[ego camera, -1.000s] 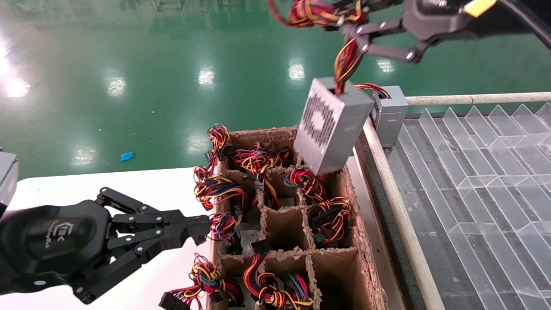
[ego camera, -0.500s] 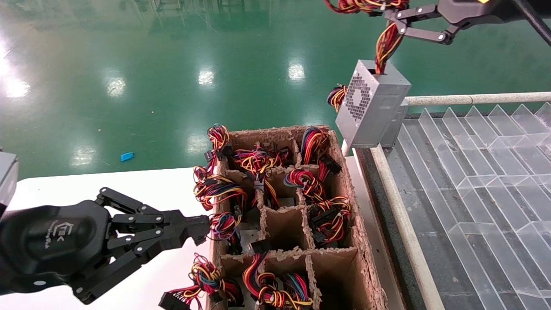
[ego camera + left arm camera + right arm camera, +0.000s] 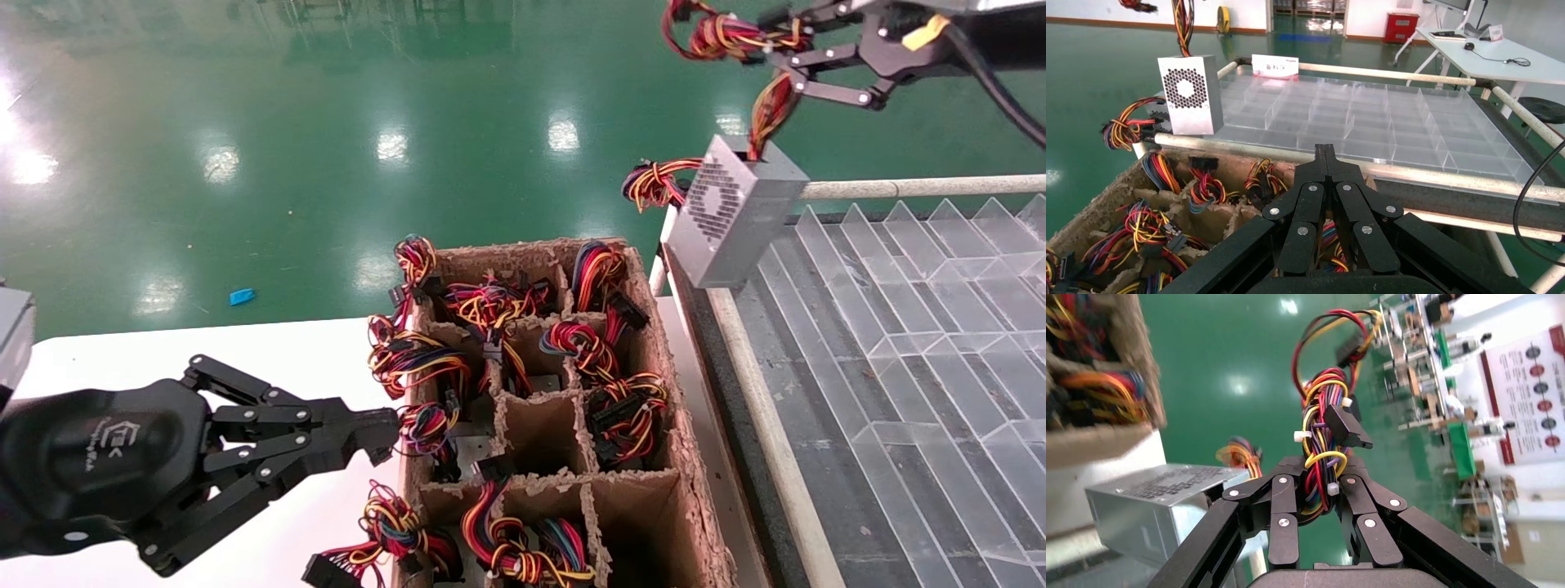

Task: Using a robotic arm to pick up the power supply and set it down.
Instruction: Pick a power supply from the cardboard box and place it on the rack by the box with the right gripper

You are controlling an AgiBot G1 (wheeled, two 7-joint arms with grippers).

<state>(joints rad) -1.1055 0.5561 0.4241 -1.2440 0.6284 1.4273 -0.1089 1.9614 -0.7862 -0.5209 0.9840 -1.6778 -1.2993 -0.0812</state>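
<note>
The power supply [image 3: 739, 214], a silver-grey box with a vented face, hangs tilted in the air over the far left corner of the clear tray [image 3: 899, 327]. My right gripper [image 3: 791, 59], at the top right of the head view, is shut on its bundle of red, yellow and black wires [image 3: 768, 102]. The right wrist view shows the fingers [image 3: 1281, 496] clamping that wire bundle [image 3: 1321, 447], with the power supply [image 3: 1162, 505] below. My left gripper [image 3: 384, 431] is shut and holds nothing, raised at the left rim of the cardboard box [image 3: 654, 359]. From the left wrist the power supply [image 3: 1188, 93] shows beyond the left gripper [image 3: 1325, 153].
The cardboard box has divider cells holding several wire bundles [image 3: 417, 359]. It stands on a white table [image 3: 163, 359]. Beside it, a white rail [image 3: 915, 188] frames the tray. Another wire bundle [image 3: 654, 181] hangs off the tray's corner.
My right gripper has carried the power supply to the right, from above the box's far cells to over the tray's corner. The left arm has not moved.
</note>
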